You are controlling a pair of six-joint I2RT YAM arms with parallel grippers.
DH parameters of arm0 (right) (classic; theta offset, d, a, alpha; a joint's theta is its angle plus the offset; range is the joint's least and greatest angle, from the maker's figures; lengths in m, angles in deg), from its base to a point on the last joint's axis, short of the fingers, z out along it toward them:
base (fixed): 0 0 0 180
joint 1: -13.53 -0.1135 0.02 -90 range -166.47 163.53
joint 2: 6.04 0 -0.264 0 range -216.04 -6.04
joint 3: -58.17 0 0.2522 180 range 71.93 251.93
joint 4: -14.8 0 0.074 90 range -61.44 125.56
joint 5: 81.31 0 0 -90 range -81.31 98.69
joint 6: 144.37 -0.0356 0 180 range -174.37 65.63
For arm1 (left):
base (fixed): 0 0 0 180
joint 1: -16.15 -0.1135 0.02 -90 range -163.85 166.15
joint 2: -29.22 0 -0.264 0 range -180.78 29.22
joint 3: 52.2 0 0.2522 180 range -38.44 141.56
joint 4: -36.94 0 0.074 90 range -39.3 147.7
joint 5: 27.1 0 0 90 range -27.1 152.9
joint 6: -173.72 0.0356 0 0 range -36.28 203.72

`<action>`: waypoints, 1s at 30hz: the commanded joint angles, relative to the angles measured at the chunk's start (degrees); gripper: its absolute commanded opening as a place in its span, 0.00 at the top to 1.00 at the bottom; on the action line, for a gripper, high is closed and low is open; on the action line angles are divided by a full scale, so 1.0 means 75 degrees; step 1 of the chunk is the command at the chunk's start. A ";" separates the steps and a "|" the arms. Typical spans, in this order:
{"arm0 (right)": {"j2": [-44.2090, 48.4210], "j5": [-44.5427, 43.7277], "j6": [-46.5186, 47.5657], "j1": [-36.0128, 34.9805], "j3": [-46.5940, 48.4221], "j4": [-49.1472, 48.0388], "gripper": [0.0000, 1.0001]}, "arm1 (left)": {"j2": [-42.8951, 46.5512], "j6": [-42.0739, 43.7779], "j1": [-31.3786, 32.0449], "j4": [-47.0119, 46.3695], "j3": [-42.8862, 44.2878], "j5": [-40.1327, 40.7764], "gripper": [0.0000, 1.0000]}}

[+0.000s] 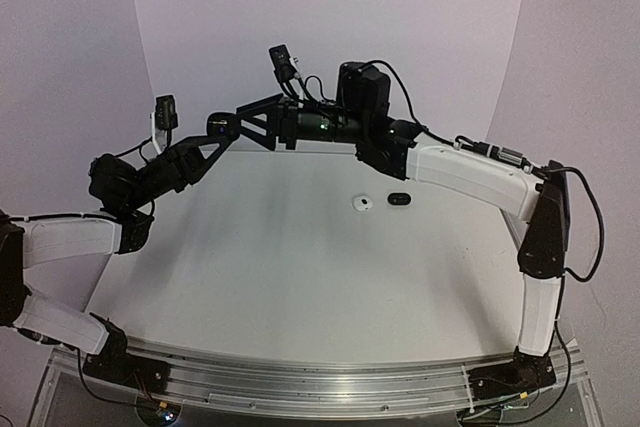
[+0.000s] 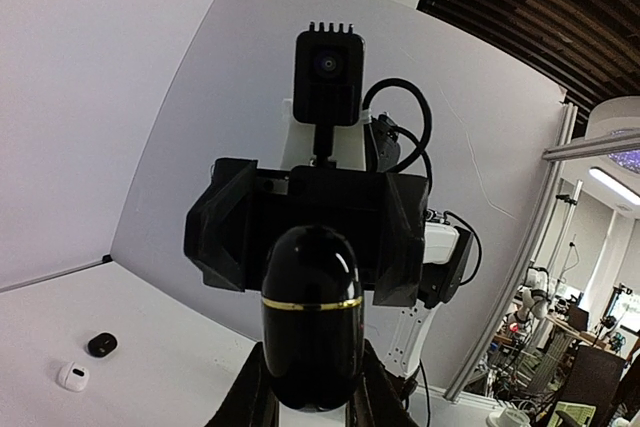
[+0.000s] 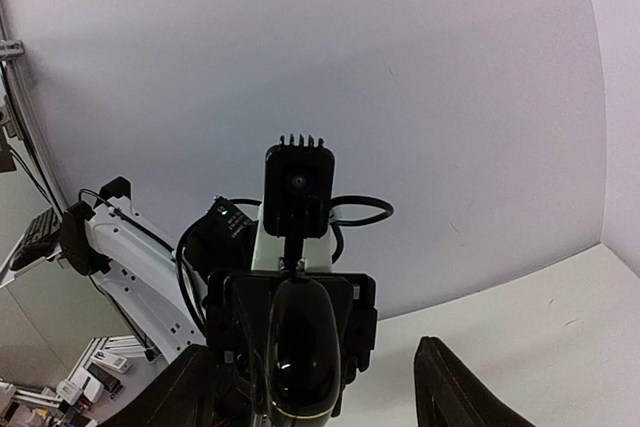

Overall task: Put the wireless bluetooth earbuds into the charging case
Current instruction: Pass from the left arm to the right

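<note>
Two arms hung above the table [image 1: 250, 277], nose to nose in the air toward 11 o'clock from its middle. The left arm [image 1: 60, 237] lay low out toward 8 o'clock, then bent up and across; the right arm [image 1: 470, 172] stood up at 4 o'clock, bent at the elbow, and stretched nearly level toward 10 o'clock.

The left jaws were clamped on the charging case [image 2: 312, 327], a glossy black pebble with a gold band, held clear of the table and facing the right wrist camera [image 2: 325, 72]. The right jaws stood apart, their fingers [image 3: 448, 387] on either side of the case with gaps showing.

A white thing [image 1: 363, 203] and a black thing [image 1: 399, 198], both small and rounded, lay just beside each other on the table at 1 o'clock; they were too small to tell buds from cases.

The case's lower end was cut off in the right wrist view only; from above the case could be seen at the tips of the left jaws.
</note>
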 commanded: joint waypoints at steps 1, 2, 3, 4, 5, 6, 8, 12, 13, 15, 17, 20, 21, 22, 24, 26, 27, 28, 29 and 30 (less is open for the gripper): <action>-0.0071 -0.0034 -0.0327 -0.0006 0.0087 -0.0432 0.34 | 0.0124 -0.0035 0.0075 -0.0967 0.0234 -0.0120 1.00; -0.0094 -0.0017 -0.0359 -0.0004 0.0126 -0.0437 0.36 | 0.0134 -0.0017 0.0087 -0.0963 0.0225 -0.0121 1.00; -0.0130 0.0026 -0.0404 -0.0006 0.0182 -0.0438 0.39 | 0.0146 -0.0014 0.0092 -0.0958 0.0221 -0.0116 1.00; -0.0171 0.0098 -0.0446 -0.0004 0.0247 -0.0438 0.43 | 0.0158 -0.0007 0.0092 -0.0956 0.0213 -0.0110 1.00; -0.0196 0.0157 -0.0481 -0.0005 0.0288 -0.0438 0.47 | 0.0166 -0.0001 0.0092 -0.0959 0.0209 -0.0098 1.00; -0.0218 0.0205 -0.0517 -0.0005 0.0308 -0.0438 0.51 | 0.0160 0.0008 0.0092 -0.0964 0.0202 -0.0085 1.00; -0.0246 0.0268 -0.0565 0.0000 0.0306 -0.0438 0.59 | 0.0147 0.0001 0.0106 -0.0980 0.0198 -0.0064 1.00; -0.0294 0.0425 -0.0591 -0.0006 0.0284 -0.0438 0.68 | 0.0178 0.0039 0.0104 -0.1016 0.0216 -0.0041 1.00; -0.0319 0.0480 -0.0609 -0.0004 0.0308 -0.0438 0.71 | 0.0186 0.0056 0.0104 -0.1029 0.0220 -0.0039 1.00; -0.0371 0.0572 -0.0664 -0.0002 0.0372 -0.0438 0.78 | 0.0188 0.0061 0.0111 -0.1013 0.0211 -0.0058 1.00; -0.0459 0.0712 -0.0737 -0.0001 0.0471 -0.0438 0.86 | 0.0189 0.0068 0.0114 -0.1004 0.0199 -0.0043 1.00; -0.0566 0.0903 -0.0875 0.0001 0.0598 -0.0438 1.00 | 0.0211 0.0085 0.0115 -0.0987 0.0207 -0.0033 1.00; -0.0580 0.0942 -0.0898 -0.0004 0.0605 -0.0438 1.00 | 0.0219 0.0101 0.0115 -0.0983 0.0203 -0.0031 1.00; -0.0575 0.0982 -0.0911 -0.0005 0.0591 -0.0438 1.00 | 0.0230 0.0129 0.0121 -0.0965 0.0199 -0.0027 1.00; -0.0535 0.0987 -0.0905 -0.0004 0.0560 -0.0438 1.00 | 0.0258 0.0191 0.0116 -0.0844 0.0166 0.0028 1.00; -0.0427 0.0853 -0.0852 0.0009 0.0499 -0.0438 1.00 | 0.0325 0.0318 0.0115 -0.0554 0.0102 0.0160 0.92; -0.0351 0.0720 -0.0845 0.0028 0.0424 -0.0433 1.00 | 0.0367 0.0403 0.0115 -0.0295 0.0038 0.0280 0.77; -0.0253 0.0621 -0.0858 0.0082 0.0333 -0.0436 1.00 | 0.0447 0.0536 0.0115 -0.0005 -0.0030 0.0397 0.55; -0.0189 0.0505 -0.0886 0.0154 0.0261 -0.0438 1.00 | 0.0551 0.0757 0.0115 0.0276 -0.0069 0.0495 0.33; -0.0080 0.0415 -0.0984 0.0235 0.0131 -0.0430 1.00 | 0.0646 0.0978 0.0110 0.0800 -0.0129 0.0647 0.16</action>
